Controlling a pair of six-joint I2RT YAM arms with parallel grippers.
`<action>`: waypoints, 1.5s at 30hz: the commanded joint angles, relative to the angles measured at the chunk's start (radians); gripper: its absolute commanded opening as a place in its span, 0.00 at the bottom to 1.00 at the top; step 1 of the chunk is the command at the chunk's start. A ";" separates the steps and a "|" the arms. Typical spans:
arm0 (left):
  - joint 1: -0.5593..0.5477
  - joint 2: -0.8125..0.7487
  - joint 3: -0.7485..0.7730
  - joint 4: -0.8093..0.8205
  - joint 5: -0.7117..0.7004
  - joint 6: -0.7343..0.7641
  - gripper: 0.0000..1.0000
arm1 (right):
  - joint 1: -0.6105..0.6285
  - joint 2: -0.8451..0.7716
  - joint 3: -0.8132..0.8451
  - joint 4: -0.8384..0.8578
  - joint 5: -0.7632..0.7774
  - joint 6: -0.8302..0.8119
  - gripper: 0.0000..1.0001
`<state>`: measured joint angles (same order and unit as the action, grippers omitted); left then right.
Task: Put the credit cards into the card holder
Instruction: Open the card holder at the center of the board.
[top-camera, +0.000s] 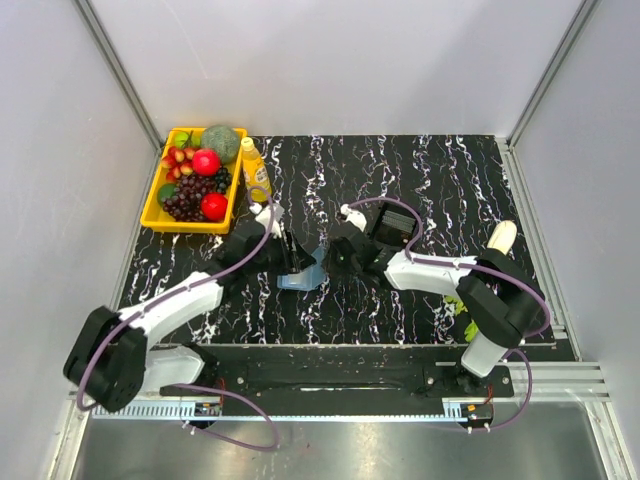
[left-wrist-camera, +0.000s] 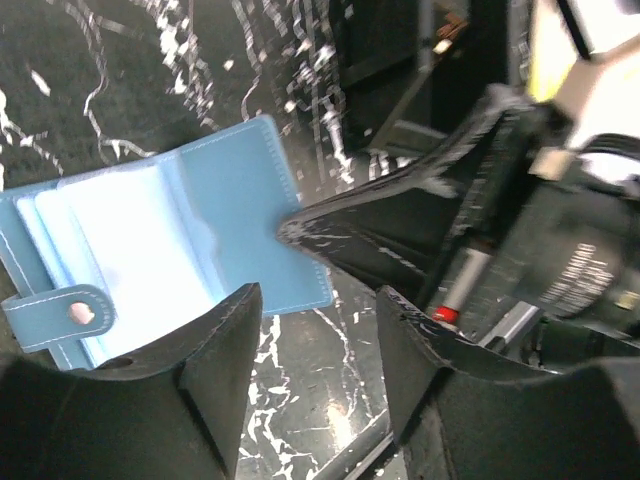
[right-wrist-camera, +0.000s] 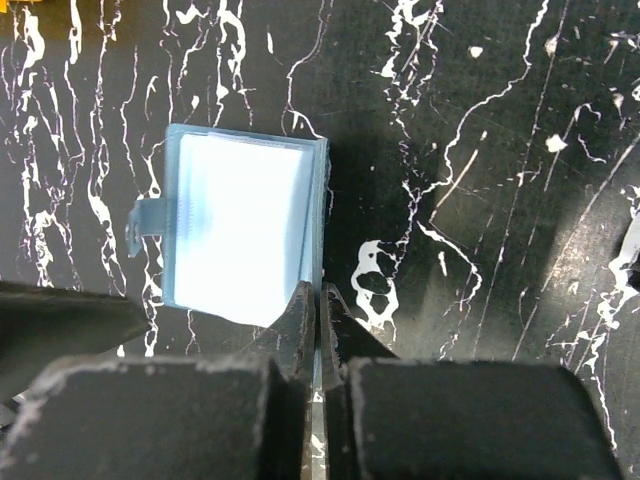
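Observation:
The blue card holder (top-camera: 300, 279) lies open on the black marble table between my two grippers. In the left wrist view the card holder (left-wrist-camera: 150, 230) shows light inner pockets and a snap tab. My right gripper (right-wrist-camera: 318, 290) is shut on the thin edge of the holder's right cover (right-wrist-camera: 322, 200), which stands on edge; it also shows in the top view (top-camera: 335, 256). My left gripper (left-wrist-camera: 318, 300) is open and empty just beside the holder's near edge, and appears in the top view (top-camera: 290, 254). No credit card is clearly visible.
A black box-like frame (top-camera: 396, 224) sits behind the right gripper. A yellow tray (top-camera: 150, 207) of fruit and a yellow bottle (top-camera: 254, 166) stand at the back left. A banana (top-camera: 501, 237) and a green item (top-camera: 465, 322) lie at the right.

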<state>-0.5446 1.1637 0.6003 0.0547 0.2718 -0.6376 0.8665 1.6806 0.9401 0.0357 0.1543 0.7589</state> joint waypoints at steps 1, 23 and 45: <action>-0.012 0.100 0.016 0.076 -0.086 -0.066 0.52 | -0.012 -0.010 -0.021 0.038 -0.009 0.016 0.00; -0.011 0.189 0.006 -0.035 -0.367 -0.082 0.39 | -0.023 0.059 -0.018 -0.010 -0.012 0.023 0.00; -0.012 0.243 0.015 -0.010 -0.316 -0.099 0.53 | -0.024 0.087 -0.001 -0.010 -0.044 0.033 0.00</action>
<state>-0.5556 1.3964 0.6067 -0.0528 -0.1078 -0.7155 0.8482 1.7508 0.9085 0.0452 0.1295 0.7830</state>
